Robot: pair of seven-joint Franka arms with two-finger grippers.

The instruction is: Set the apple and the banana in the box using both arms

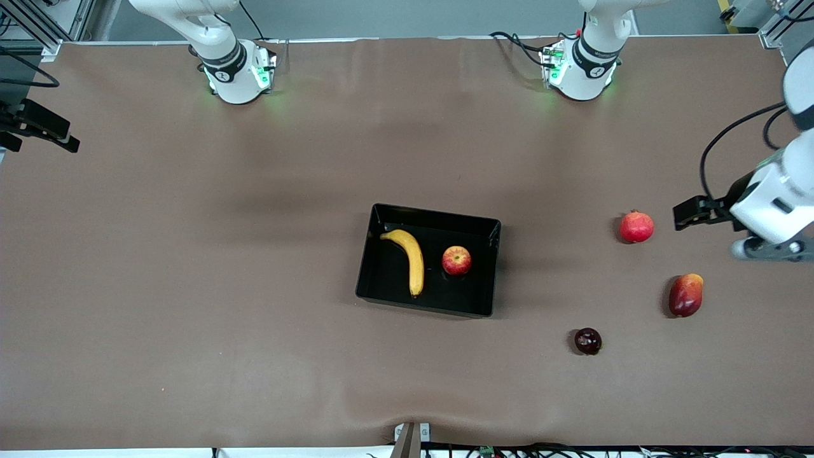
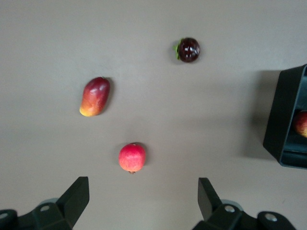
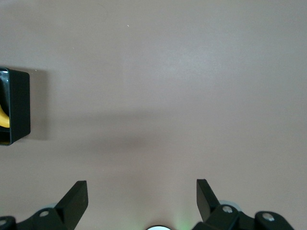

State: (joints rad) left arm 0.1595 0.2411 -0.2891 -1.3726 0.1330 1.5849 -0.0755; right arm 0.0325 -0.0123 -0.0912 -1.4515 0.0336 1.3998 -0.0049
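The black box sits mid-table. In it lie the yellow banana and, beside it toward the left arm's end, the red-and-yellow apple. The left wrist view catches a corner of the box with a sliver of the apple. My left gripper hangs open and empty over the table near a pomegranate. My right gripper is open and empty, high over bare table by its own base. Its view shows the box's end wall and a bit of the banana.
Toward the left arm's end lie a red pomegranate, a red-yellow mango and a dark maroon fruit. My black right gripper juts in at the right arm's end.
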